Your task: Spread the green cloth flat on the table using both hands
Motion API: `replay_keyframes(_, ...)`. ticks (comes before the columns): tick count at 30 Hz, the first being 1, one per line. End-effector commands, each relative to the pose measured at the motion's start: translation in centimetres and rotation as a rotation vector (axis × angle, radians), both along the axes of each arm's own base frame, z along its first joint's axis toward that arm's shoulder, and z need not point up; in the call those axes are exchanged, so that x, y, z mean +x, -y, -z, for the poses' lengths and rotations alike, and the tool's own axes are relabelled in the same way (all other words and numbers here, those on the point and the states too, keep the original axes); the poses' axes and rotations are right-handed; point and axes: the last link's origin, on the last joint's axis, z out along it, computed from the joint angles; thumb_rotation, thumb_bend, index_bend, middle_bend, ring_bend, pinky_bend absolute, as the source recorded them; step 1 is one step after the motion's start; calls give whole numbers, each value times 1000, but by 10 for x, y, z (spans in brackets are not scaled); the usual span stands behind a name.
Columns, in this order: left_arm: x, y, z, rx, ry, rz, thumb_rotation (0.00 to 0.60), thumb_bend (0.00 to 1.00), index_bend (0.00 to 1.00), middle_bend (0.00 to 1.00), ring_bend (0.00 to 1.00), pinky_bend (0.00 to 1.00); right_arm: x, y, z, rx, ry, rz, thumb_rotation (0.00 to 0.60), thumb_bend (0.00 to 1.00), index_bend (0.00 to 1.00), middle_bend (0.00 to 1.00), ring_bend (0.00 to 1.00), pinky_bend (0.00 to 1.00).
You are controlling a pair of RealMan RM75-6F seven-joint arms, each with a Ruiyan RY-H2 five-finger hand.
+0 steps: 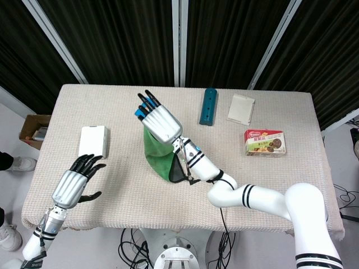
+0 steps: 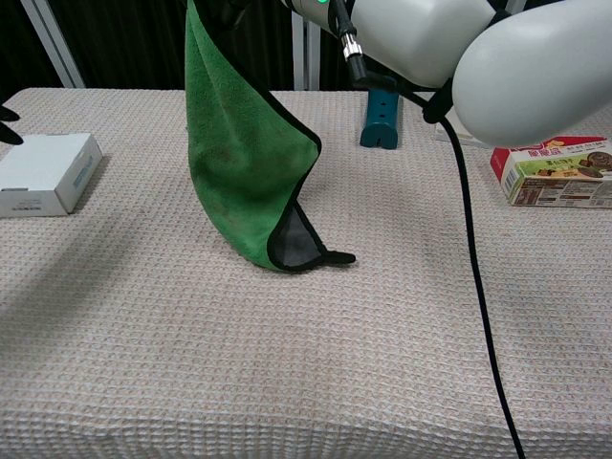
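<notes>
The green cloth (image 1: 153, 152) hangs bunched from my right hand (image 1: 160, 120) above the middle of the table. In the chest view the green cloth (image 2: 239, 163) drapes down in a fold, showing a dark-edged grey underside, and its lower tip touches the table. My right hand grips the cloth's top edge; that grip is cut off above the chest view, where only the right forearm (image 2: 430, 33) shows. My left hand (image 1: 76, 180) hovers near the table's front left corner with fingers spread, holding nothing and well apart from the cloth. Only its dark fingertips (image 2: 8, 124) show in the chest view.
A white box (image 1: 93, 140) (image 2: 43, 172) lies at the left, just beyond my left hand. A teal block (image 1: 208, 105) (image 2: 382, 117) and a white packet (image 1: 241, 109) sit at the back. A snack box (image 1: 265, 142) (image 2: 555, 170) stands at the right. A black cable (image 2: 478, 287) hangs from my right arm.
</notes>
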Motion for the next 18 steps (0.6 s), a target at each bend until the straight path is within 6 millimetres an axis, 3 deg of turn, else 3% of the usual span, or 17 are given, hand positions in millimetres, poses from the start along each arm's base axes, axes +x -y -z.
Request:
replay_keyframes(1, 0, -1, 2, -7, 0, 2, 600, 39, 227, 127, 92, 136, 0, 0, 1, 4, 1, 2, 600, 487, 720, 285, 0, 0)
replay_keyframes(10, 7, -5, 12, -37, 8, 17, 600, 39, 227, 143, 107, 141, -1, 2, -1, 6, 16, 12, 600, 486, 723, 286, 0, 0)
replay_keyframes(12, 14, -9, 17, -34, 6, 39, 600, 40, 227, 217, 179, 189, 3, 4, -3, 2, 27, 20, 600, 487, 723, 286, 0, 0)
replay_keyframes(18, 53, -23, 41, -33, -40, 141, 600, 49, 227, 477, 507, 520, 18, 16, -6, -20, 49, 65, 600, 487, 723, 287, 0, 0)
